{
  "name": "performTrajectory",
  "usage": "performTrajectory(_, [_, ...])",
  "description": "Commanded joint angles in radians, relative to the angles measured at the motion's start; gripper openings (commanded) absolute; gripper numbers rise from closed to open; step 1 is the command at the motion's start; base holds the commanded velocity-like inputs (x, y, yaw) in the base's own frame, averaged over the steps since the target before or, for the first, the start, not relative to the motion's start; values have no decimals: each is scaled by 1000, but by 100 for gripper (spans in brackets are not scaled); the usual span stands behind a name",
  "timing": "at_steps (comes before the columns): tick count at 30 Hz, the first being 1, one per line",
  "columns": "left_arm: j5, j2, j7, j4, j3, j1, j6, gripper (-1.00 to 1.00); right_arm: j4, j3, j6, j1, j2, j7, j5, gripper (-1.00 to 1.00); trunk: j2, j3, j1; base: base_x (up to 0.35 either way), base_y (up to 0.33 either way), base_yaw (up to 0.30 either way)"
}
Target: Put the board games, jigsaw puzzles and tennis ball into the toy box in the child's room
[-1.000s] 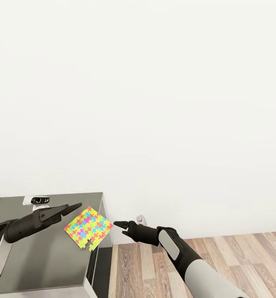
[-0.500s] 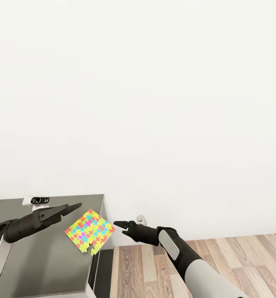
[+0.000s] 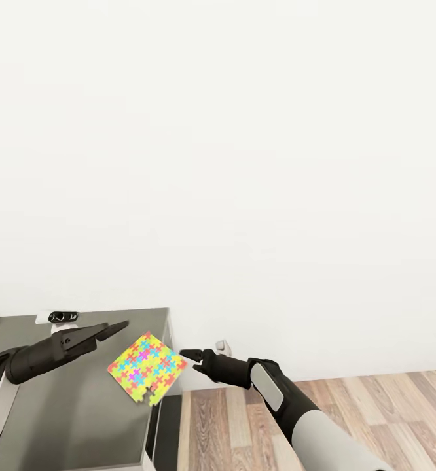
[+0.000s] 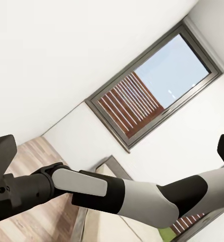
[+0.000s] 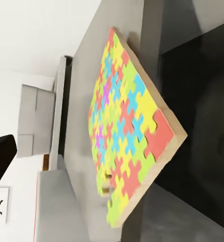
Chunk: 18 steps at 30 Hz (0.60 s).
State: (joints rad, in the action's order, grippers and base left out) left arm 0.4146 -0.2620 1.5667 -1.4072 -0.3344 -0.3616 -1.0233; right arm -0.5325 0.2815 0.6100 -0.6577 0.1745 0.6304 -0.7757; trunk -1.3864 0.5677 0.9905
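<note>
A multicoloured jigsaw puzzle point(image 3: 146, 367) lies flat at the right edge of the dark grey table point(image 3: 67, 405), one corner hanging past the edge. My left gripper point(image 3: 115, 328) hovers open over the table, just left of the puzzle and above it. My right gripper point(image 3: 186, 358) is open off the table's right side, level with the puzzle's overhanging corner and a short gap from it. The right wrist view has the puzzle point(image 5: 127, 136) close up and edge-on, untouched. The toy box, board games and tennis ball are out of view.
A small white and black device point(image 3: 61, 317) sits at the table's back edge. A white wall rises behind it, and wood-plank floor point(image 3: 349, 412) lies to the right. The left wrist view looks across my right arm point(image 4: 107, 191) to a window with brown slats point(image 4: 137, 103).
The whole picture has shifted: table and puzzle sit a little further right and lower in view, so the camera moved. Both arms hold the same pose.
</note>
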Motion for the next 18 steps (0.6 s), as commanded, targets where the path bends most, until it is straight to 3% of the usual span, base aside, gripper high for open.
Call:
performTrajectory(1, [0,0,4,0,0,0,-11,100,0,1,5,-1,0,-1,-5,100,-1,1,0,0,226,0])
performTrajectory(6, [0,1,4,0,0,0,-11,100,0,1,5,-1,0,-1,-5,100,-1,1,0,0,140,0])
performTrajectory(18, [0,1,4,0,0,0,-11,100,0,1,5,-1,0,-1,-4,100,-1,1,0,0,7,0])
